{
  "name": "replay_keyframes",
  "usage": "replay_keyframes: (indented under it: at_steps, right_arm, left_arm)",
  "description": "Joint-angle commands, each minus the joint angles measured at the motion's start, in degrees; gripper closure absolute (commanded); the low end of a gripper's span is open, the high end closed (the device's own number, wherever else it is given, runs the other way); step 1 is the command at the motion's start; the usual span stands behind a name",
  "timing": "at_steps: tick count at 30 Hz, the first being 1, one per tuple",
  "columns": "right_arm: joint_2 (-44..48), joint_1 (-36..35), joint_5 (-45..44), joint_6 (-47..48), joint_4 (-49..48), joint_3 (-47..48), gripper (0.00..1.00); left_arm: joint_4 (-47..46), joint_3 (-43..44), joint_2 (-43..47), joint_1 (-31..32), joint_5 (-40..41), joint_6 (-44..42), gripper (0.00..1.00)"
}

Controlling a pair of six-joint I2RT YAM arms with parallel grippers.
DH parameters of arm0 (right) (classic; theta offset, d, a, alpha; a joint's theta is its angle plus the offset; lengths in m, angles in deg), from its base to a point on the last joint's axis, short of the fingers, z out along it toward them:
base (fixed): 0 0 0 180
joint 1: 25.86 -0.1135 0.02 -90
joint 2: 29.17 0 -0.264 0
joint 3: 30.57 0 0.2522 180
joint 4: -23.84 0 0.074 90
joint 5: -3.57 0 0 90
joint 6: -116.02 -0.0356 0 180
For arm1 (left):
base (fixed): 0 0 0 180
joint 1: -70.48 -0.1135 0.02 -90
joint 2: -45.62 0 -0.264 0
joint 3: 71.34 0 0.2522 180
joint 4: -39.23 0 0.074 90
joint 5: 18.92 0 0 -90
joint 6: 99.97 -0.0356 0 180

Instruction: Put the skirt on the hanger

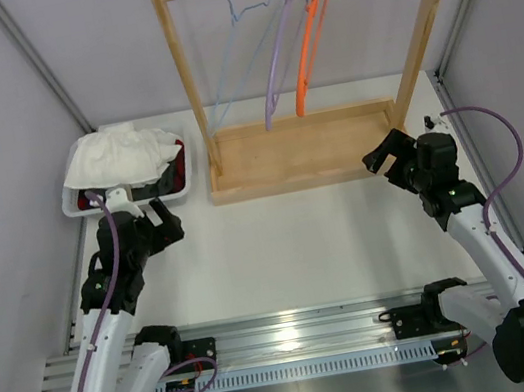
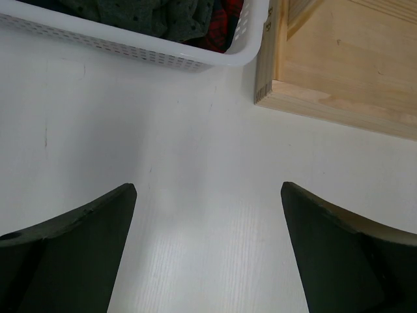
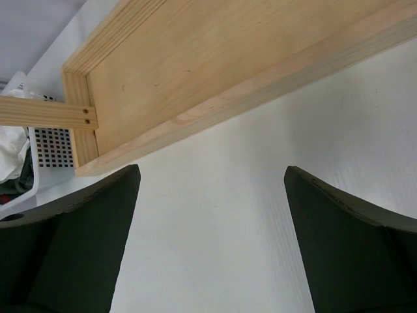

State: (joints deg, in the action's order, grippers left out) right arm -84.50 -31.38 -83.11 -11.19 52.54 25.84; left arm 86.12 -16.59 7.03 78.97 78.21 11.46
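The white crinkly skirt [image 1: 122, 152] lies heaped on top of a white basket [image 1: 74, 205] at the back left; a corner of it shows in the right wrist view [image 3: 9, 153]. The orange hanger [image 1: 306, 31] hangs by its hook from the wooden rail at the back. My left gripper [image 1: 157, 221] is open and empty just in front of the basket, over bare table [image 2: 208, 189]. My right gripper [image 1: 384, 156] is open and empty by the rack's right front corner [image 3: 210, 169].
A wooden rack [image 1: 305, 153] with a flat base tray stands at the back centre. A lilac hanger [image 1: 274, 52] and a pale blue wire hanger [image 1: 231, 34] hang left of the orange one. Dark grey [image 2: 143, 16] and red clothes lie in the basket. Grey walls enclose both sides.
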Motion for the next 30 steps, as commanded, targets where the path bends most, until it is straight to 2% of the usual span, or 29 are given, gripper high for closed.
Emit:
replay_keyframes:
  at_steps: [1, 6, 12, 17, 22, 30]
  right_arm:
    - [0.75, -0.46, -0.15, 1.35, -0.97, 2.26, 0.01]
    - [1.45, -0.90, -0.24, 2.32, -0.61, 2.52, 0.01]
    - [0.05, -1.25, 2.22, 2.06, 0.09, 3.66, 0.01]
    - [0.48, -2.39, 3.45, 1.35, 0.71, 4.28, 0.01]
    - [0.66, -4.49, 4.60, 0.74, 0.62, 4.89, 0.01]
    - [1.28, -8.63, 2.76, 0.47, 1.32, 5.69, 0.01]
  left_arm:
    - [-2.19, 3.47, -1.04, -0.14, -0.19, 0.27, 0.01]
    - [-3.59, 13.81, -7.19, -0.14, 4.80, 4.84, 0.01]
    - [-3.59, 24.39, -22.65, -1.80, 16.85, 6.86, 0.03]
    - [-3.68, 31.77, -33.29, -6.11, 18.61, 8.71, 0.08]
    - [-5.97, 37.91, -44.10, -9.97, 17.38, 6.43, 0.10]
    - [-13.00, 38.81, -55.18, -10.51, 16.68, 1.07, 0.12]
